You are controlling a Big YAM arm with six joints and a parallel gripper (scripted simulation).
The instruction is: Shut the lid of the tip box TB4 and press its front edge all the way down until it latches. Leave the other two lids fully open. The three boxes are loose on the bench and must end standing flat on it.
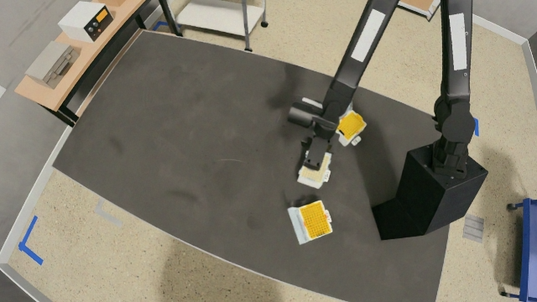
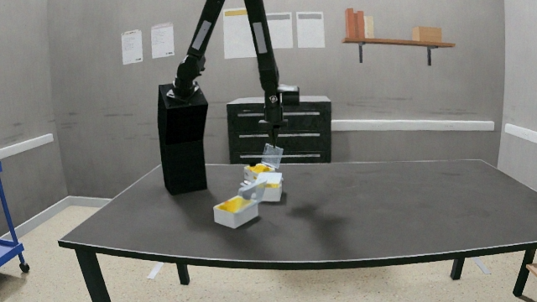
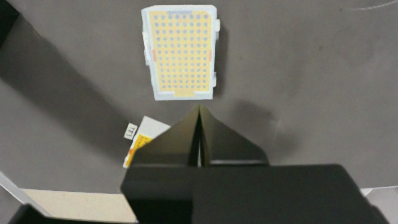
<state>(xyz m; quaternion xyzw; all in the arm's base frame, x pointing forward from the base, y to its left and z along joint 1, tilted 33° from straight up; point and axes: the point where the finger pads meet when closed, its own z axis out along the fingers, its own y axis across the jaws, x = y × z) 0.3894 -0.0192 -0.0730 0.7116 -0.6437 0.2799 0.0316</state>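
Three white tip boxes stand in a row on the dark bench. The middle box [image 1: 314,173] [image 2: 272,190] has its clear lid lying down over pale tips, as the wrist view [image 3: 182,52] shows from above. The far box [image 1: 351,125] [image 3: 140,142] is open, with its lid [image 2: 273,155] standing up. The near box [image 1: 315,219] [image 2: 234,214] is open, with its lid [image 1: 297,226] folded back. The box labels are too small to read. My gripper [image 1: 312,163] [image 2: 273,143] [image 3: 199,112] is shut and empty. It hangs well above the middle box's end nearest the far box.
The arm's black pedestal [image 1: 428,197] [image 2: 182,138] stands on the bench beside the boxes. A drawer cabinet [image 2: 278,130] stands behind the bench. A blue cart [image 1: 526,247] is off the bench to one side.
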